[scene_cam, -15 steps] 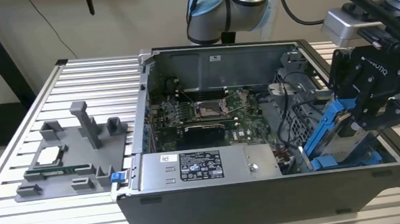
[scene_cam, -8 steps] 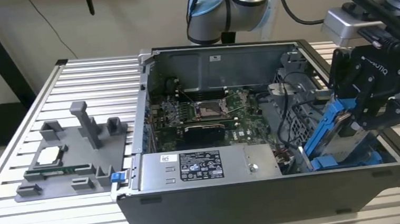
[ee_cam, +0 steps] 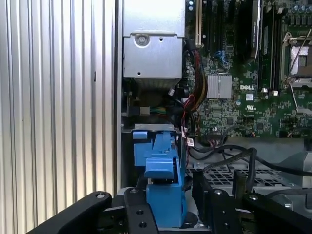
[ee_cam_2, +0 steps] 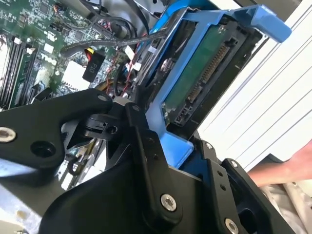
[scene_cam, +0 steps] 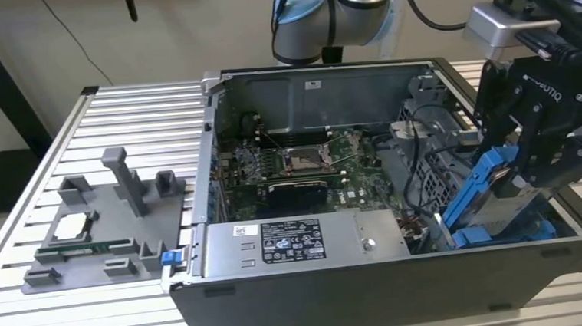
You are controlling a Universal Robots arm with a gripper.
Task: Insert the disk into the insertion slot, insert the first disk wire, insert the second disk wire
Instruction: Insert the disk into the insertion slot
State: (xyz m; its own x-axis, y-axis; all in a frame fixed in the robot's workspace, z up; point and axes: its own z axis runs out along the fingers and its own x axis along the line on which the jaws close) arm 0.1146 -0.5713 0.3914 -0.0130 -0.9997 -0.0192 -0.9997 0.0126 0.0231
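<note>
My gripper is shut on the disk, a drive in a bright blue carrier, at the exterior view's right. The disk hangs tilted, its lower end down in the case at the insertion slot, whose blue rails show below it. In the second wrist view the disk turns its green board and connector towards me, with the black fingers clamped on its blue frame. The first wrist view has the blue carrier between the fingers. Loose black wires lie beside the bay; which is which I cannot tell.
The open computer case holds a grey power-supply box and a motherboard. A grey fixture with parts stands on the slatted table at the exterior view's left. A person's hand rests outside the case.
</note>
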